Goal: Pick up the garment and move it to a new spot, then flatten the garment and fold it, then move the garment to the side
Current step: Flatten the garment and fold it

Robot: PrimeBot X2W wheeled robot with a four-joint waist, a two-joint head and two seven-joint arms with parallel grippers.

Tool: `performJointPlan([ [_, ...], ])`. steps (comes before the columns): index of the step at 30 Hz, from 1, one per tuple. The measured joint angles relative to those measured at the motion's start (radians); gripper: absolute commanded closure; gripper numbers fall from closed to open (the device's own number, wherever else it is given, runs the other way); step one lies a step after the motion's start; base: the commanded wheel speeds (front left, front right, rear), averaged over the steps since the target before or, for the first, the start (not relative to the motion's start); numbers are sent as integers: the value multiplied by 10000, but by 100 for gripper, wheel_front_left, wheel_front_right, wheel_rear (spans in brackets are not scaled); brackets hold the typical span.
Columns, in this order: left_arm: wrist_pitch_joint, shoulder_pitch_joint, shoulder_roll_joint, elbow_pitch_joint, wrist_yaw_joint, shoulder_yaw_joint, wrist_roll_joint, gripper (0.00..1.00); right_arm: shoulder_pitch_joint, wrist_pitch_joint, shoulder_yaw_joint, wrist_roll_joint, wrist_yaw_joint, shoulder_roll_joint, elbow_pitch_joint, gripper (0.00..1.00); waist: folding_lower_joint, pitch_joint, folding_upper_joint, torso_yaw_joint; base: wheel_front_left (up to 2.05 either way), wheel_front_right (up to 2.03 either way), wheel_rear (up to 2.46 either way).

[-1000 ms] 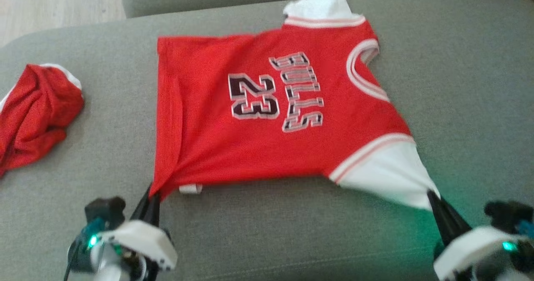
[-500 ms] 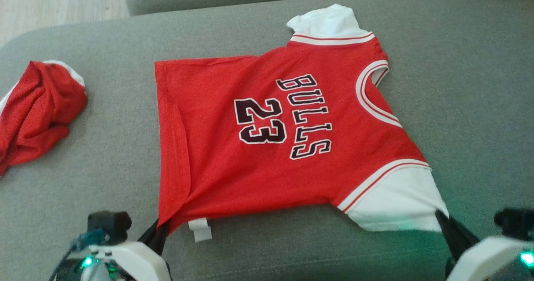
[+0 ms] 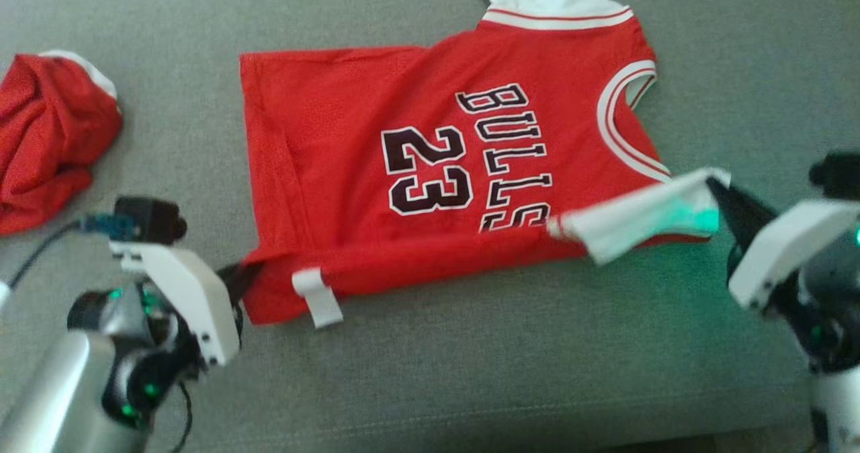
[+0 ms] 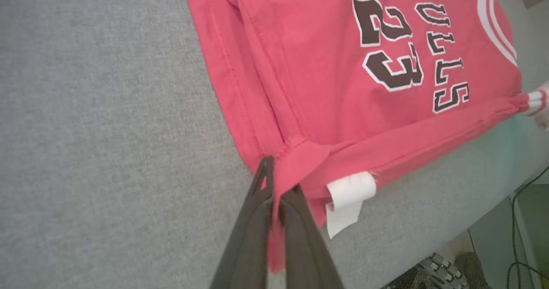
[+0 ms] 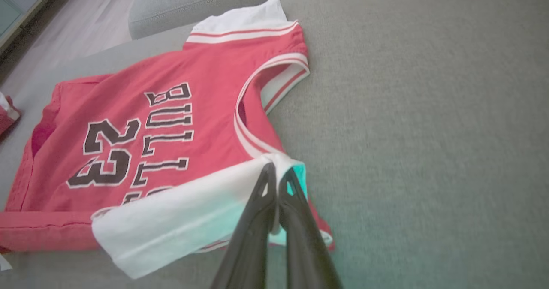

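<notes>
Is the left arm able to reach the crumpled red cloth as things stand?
Probably not yet: the left gripper is shut on the jersey hem. Only bare sofa lies between it and the cloth.

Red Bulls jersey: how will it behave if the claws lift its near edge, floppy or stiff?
Probably floppy: the jersey edge lies rolled over between left claw and right claw, white sleeve drooping. Likely light: two pinched corners carry it. May drag on the fabric sofa cushion.

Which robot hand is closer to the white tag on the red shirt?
Left. The left gripper pinches a corner of the red shirt, right beside the white tag; the right gripper holds the white sleeve, farther along.
</notes>
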Motion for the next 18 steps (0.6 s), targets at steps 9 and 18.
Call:
performJointPlan([
  [9, -558, -1740, -533, 1787, -571, 38, -372, 0, -1708, -1703, 527, 788, 0, -107, 2073, 0, 0, 612, 0, 154, 0, 0, 0],
  [18, -4477, -1790, -1260, 2153, 98, 215, 1505, 0, -1643, -5440, 654, 194, 0, -125, 2589, 0, 0, 688, 0, 225, 0, 0, 0],
])
